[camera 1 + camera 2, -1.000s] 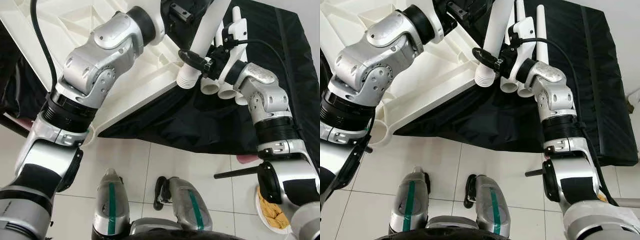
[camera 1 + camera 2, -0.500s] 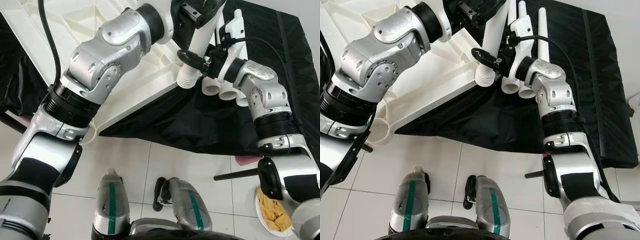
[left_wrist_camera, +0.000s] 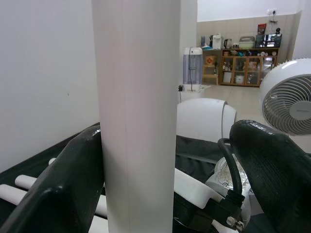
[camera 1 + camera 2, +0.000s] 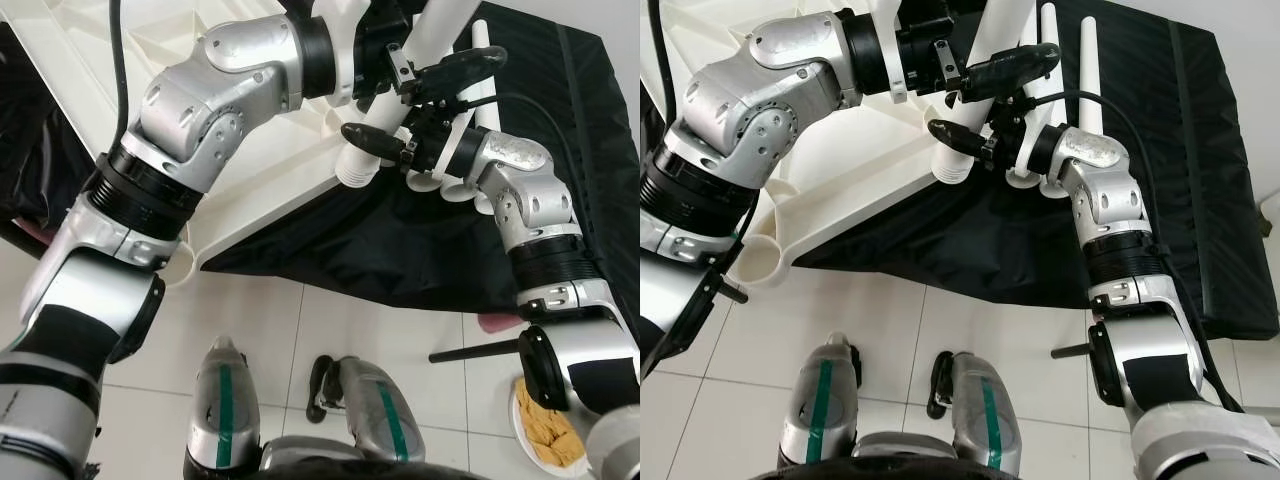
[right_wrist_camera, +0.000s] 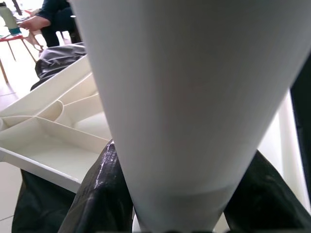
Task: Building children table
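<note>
The upturned white tabletop (image 4: 150, 60) leans over the black cloth (image 4: 1140, 200), its ribbed underside facing me. I have the white table leg (image 4: 985, 60) clamped by both arms so its threaded end can be aimed at a socket. Left gripper (image 4: 1005, 68) is closed round the leg's shaft, right gripper (image 4: 958, 135) closed just above the thread; spare legs (image 4: 1085, 60) lie behind.

The table leg (image 4: 405, 75) between the black fingers is smooth, matt white plastic. The ribbed tabletop (image 4: 150, 60) looks alike. Beneath lies matt black cloth (image 4: 1140, 120).
</note>
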Robot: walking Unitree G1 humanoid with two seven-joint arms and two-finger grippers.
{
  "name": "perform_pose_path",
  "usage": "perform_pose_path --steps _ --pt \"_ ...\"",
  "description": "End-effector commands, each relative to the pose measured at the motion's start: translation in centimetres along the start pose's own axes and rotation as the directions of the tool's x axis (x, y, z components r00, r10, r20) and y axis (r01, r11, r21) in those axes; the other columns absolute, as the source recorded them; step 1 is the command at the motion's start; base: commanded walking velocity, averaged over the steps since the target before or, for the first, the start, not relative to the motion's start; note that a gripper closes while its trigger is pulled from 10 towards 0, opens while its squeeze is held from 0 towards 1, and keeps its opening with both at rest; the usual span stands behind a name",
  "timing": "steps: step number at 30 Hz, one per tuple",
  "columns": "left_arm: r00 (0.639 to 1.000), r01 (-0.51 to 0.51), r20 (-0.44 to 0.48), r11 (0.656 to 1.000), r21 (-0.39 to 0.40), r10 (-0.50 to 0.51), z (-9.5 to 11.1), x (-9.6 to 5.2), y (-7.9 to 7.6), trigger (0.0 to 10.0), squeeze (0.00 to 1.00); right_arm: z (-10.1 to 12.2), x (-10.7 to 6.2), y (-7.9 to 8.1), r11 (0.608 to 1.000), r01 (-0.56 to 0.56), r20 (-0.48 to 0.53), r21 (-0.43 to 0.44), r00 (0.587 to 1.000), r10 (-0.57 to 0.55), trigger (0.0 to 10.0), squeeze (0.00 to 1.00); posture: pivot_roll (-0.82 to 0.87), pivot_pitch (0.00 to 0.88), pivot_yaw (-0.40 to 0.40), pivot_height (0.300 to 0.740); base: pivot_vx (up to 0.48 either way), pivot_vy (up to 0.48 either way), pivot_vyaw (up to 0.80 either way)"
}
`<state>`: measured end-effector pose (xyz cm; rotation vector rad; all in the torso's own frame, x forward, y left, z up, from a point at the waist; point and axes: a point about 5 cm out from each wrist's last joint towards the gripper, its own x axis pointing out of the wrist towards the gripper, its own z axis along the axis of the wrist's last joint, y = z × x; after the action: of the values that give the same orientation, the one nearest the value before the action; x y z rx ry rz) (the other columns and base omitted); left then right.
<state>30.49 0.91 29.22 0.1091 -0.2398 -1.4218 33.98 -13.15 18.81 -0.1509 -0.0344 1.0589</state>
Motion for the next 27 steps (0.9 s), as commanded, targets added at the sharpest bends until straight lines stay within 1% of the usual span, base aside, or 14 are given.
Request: perform_pose_path --steps 1,5,7,10,11,12,13,14,16,19,21,25,27 --pt "0.990 0.140 -0.024 0.990 -0.012 -0.140 -0.1 1.5 -1.5 10.0 0.00 0.0 0.1 0.2 1.000 -0.019 -0.015 -0.009 1.000 0.019 10.0 0.00 0.12 0.000 -0.099 0.740 0.000 0.000 0.00" --pt "0.990 0.136 -0.033 0.990 -0.023 -0.137 -0.2 1.5 -1.4 10.0 0.00 -0.1 0.0 0.2 1.000 -0.018 -0.017 -0.010 1.000 0.018 10.0 0.00 0.12 0.000 -0.097 0.740 0.000 0.000 0.00" --pt "0.987 0.147 -0.060 0.989 -0.031 -0.149 -0.6 1.5 -0.9 10.0 0.00 -0.1 -0.1 0.3 1.000 -0.020 -0.015 -0.008 1.000 0.020 10.0 0.00 0.12 0.000 -0.097 0.740 0.000 0.000 0.00" --pt "0.987 0.136 -0.080 0.991 -0.015 -0.136 -0.8 1.5 -0.5 10.0 0.00 -0.1 -0.2 0.3 1.000 -0.020 -0.013 -0.009 1.000 0.020 10.0 0.00 0.12 0.000 -0.095 0.740 0.000 0.000 0.00" --pt "0.989 0.115 -0.088 0.993 -0.015 -0.116 -0.9 1.5 -0.2 10.0 0.00 -0.1 -0.2 0.3 1.000 -0.019 -0.012 -0.009 1.000 0.019 10.0 0.00 0.12 0.000 -0.094 0.740 0.000 0.000 0.00" --pt "0.989 0.115 -0.088 0.993 -0.015 -0.116 -0.9 1.5 -0.2 10.0 0.00 -0.1 -0.2 0.3 1.000 -0.019 -0.012 -0.009 1.000 0.019 10.0 0.00 0.12 0.000 -0.094 0.740 0.000 0.000 0.00" --pt "0.992 0.076 -0.100 0.997 -0.005 -0.077 -1.0 1.5 0.3 10.0 0.00 -0.1 -0.2 0.3 1.000 -0.020 -0.008 -0.009 1.000 0.020 10.0 0.00 0.12 0.000 -0.092 0.740 0.000 0.000 0.00" --pt "0.992 0.076 -0.100 0.997 -0.005 -0.077 -1.0 1.5 0.3 10.0 0.00 -0.1 -0.2 0.3 1.000 -0.020 -0.008 -0.009 1.000 0.020 10.0 0.00 0.12 0.000 -0.092 0.740 0.000 0.000 0.00" --pt "0.993 0.002 -0.119 1.000 -0.015 -0.004 -1.2 1.3 1.3 10.0 0.00 0.0 -0.2 0.4 1.000 -0.019 -0.003 -0.007 1.000 0.019 10.0 0.00 0.13 0.000 -0.092 0.740 0.000 0.000 0.00" --pt "0.992 -0.013 -0.128 1.000 -0.013 0.011 -1.2 1.2 1.5 10.0 0.00 -0.1 -0.3 0.4 1.000 -0.019 -0.003 -0.006 1.000 0.019 10.0 0.00 0.13 0.000 -0.092 0.740 0.000 0.000 0.00" --pt "0.988 -0.041 -0.147 0.999 0.000 0.041 -1.3 1.0 1.9 10.0 0.00 -0.1 -0.4 0.4 1.000 -0.022 -0.004 -0.003 1.000 0.022 10.0 0.00 0.13 0.000 -0.092 0.740 0.000 0.000 0.00" --pt "0.987 -0.058 -0.150 0.998 -0.001 0.058 -1.2 0.9 2.1 10.0 0.00 -0.1 -0.4 0.3 1.000 -0.021 -0.007 -0.003 1.000 0.021 10.0 0.00 0.13 0.006 -0.092 0.740 0.000 0.000 0.00" --pt "0.985 -0.100 -0.138 0.995 0.003 0.100 -0.4 0.5 3.0 10.0 0.00 -0.2 -0.6 0.1 1.000 -0.013 -0.015 -0.006 1.000 0.013 10.0 0.00 0.13 0.012 -0.093 0.740 0.000 0.000 0.00"
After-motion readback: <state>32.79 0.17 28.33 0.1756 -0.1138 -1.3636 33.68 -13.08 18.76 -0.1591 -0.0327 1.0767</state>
